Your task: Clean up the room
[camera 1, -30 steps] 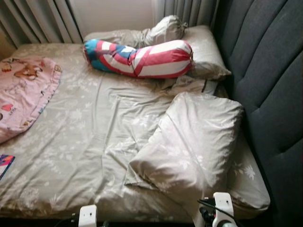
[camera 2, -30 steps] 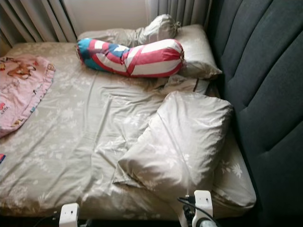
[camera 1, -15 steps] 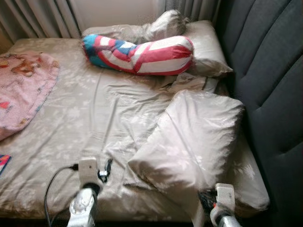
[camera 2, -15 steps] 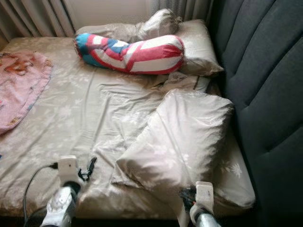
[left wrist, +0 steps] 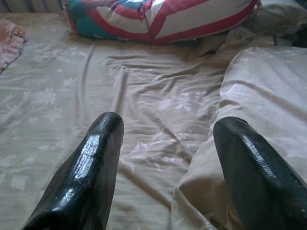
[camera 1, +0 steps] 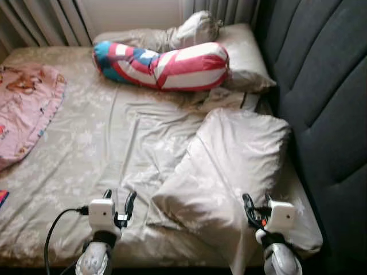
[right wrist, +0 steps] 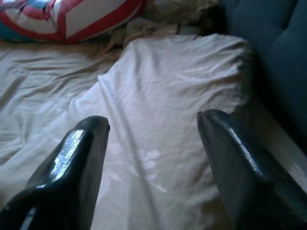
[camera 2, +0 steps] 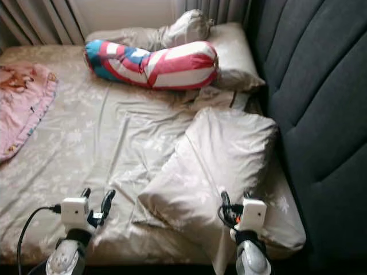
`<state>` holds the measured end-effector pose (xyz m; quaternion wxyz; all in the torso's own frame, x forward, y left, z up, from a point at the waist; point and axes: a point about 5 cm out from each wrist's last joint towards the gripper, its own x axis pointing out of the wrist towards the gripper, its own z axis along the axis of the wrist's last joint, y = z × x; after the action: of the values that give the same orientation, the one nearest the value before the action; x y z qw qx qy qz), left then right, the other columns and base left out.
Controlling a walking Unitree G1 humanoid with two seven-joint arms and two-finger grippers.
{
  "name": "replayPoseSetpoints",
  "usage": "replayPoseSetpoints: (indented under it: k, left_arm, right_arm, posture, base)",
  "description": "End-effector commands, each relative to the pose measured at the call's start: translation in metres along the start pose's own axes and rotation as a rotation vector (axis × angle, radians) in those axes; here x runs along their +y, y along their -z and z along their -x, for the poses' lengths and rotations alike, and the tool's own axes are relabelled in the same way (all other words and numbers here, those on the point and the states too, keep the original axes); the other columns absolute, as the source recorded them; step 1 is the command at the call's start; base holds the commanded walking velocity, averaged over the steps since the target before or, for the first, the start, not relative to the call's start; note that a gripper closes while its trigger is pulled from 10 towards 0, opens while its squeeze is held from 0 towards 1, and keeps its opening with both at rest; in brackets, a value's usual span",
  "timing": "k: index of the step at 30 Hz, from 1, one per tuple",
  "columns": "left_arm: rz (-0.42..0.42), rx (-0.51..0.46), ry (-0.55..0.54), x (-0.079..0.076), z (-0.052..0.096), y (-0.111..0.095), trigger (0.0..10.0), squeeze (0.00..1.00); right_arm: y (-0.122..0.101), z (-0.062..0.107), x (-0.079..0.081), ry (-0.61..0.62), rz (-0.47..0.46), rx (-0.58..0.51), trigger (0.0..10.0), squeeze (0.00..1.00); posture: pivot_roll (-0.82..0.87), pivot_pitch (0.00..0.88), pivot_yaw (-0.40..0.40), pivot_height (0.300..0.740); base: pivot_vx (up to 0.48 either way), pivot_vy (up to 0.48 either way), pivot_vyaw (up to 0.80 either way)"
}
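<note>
Near edge of bed [camera 1: 74, 166]: I see left gripper [camera 1: 118, 203] with fingers spread over the sheet, right gripper [right wrist: 152, 143] spread above the big pillow [camera 1: 229, 166], not touching. Beyond, striped bolster [camera 1: 166, 66] lies against far pillow [camera 1: 243, 54]; pink blanket [camera 1: 26, 109] far left.

The pink printed fleece blanket [camera 1: 26, 112], far beyond the left gripper's fingers [left wrist: 86, 172], is cut off by the picture's edge; a small colourful flat thing [camera 1: 3, 199] beside them is clipped, its kind untellable; the far beige floral pillow [camera 1: 241, 54] lies partly hidden behind the red, white and blue striped bolster cushion [camera 1: 163, 64].
</note>
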<state>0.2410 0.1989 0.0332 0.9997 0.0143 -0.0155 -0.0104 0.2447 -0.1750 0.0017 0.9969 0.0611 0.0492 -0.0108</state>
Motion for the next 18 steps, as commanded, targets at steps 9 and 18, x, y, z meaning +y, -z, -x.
replayPoseSetpoints:
  k: [9, 18]
  left_arm:
    - [0.012, 0.011, 0.008, 0.001, -0.017, -0.011, 10.0, 0.00]
    - [0.043, 0.020, -0.014, 0.001, -0.018, -0.011, 10.0, 0.00]
  right_arm:
    - [0.001, -0.001, 0.002, 0.052, -0.022, 0.030, 10.0, 0.00]
    - [0.009, -0.002, 0.004, 0.055, 0.008, 0.107, 10.0, 0.00]
  posture:
    - [0.06, 0.101, 0.007, 0.740]
    - [0.06, 0.118, 0.009, 0.700]
  base:
    - [0.000, 0.000, 0.00]
    - [0.000, 0.000, 0.00]
